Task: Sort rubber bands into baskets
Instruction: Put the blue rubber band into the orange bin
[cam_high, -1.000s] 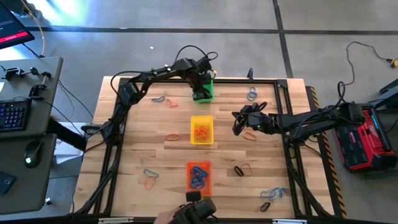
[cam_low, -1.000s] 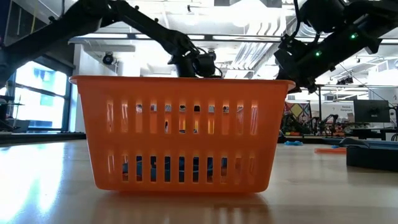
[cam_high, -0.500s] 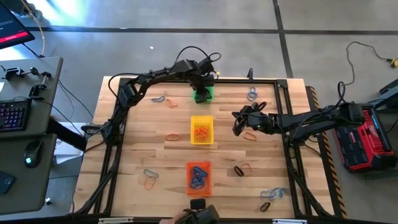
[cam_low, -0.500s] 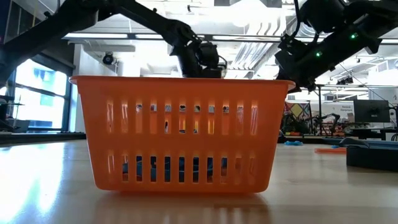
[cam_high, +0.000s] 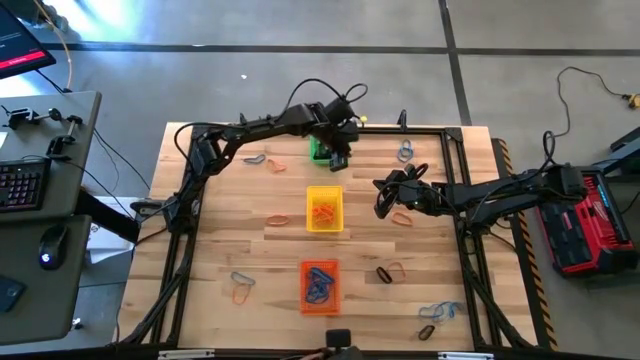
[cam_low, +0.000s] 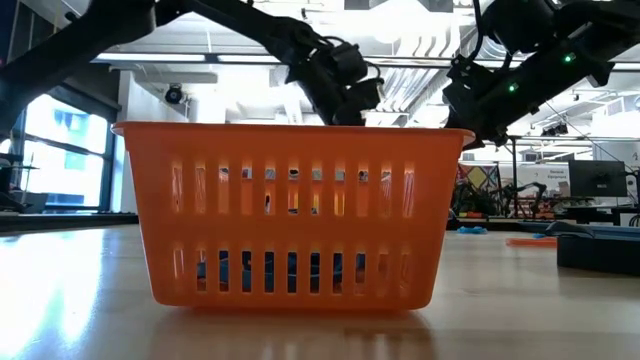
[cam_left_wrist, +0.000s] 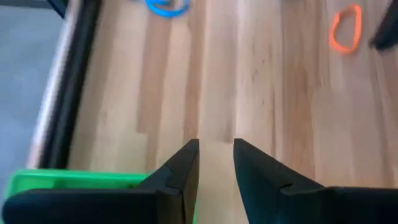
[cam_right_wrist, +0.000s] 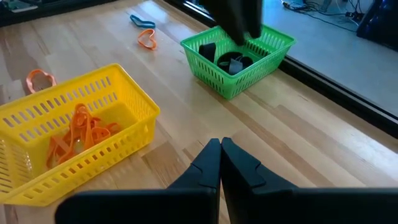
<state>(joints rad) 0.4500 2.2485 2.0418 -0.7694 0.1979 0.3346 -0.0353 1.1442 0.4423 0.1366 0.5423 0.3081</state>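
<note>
A: Fig. legend, largest first. We see the wooden table w/ a black frame round its edge. Both arms reach in from opposite sides.

B: Left arm stretches across the far edge; we put the left gripper at the green basket's right side, over its rim. In the left wrist view its fingers stand a narrow gap apart, nothing between them, bare wood showing through the gap.

A: Right arm comes in from the right side. Right gripper hangs right of the yellow basket, fingers pressed together, nothing held.

B: Baskets next. We see three in a row down the table's middle: green at the far edge, yellow mid-table, orange basket nearest the low cam, filling most of that view.

A: Contents: black bands in the green one, orange bands in the yellow, blue bands in the orange.

B: Loose bands last. We note a blue band near the far right corner, an orange band just beside the right gripper, a black band right of the orange basket, and a blue cluster w/ a black one near the right front corner.

A: Left half: an orange band left of the yellow basket, a blue-and-orange pair nr the front, a couple more left of the green basket.
</note>
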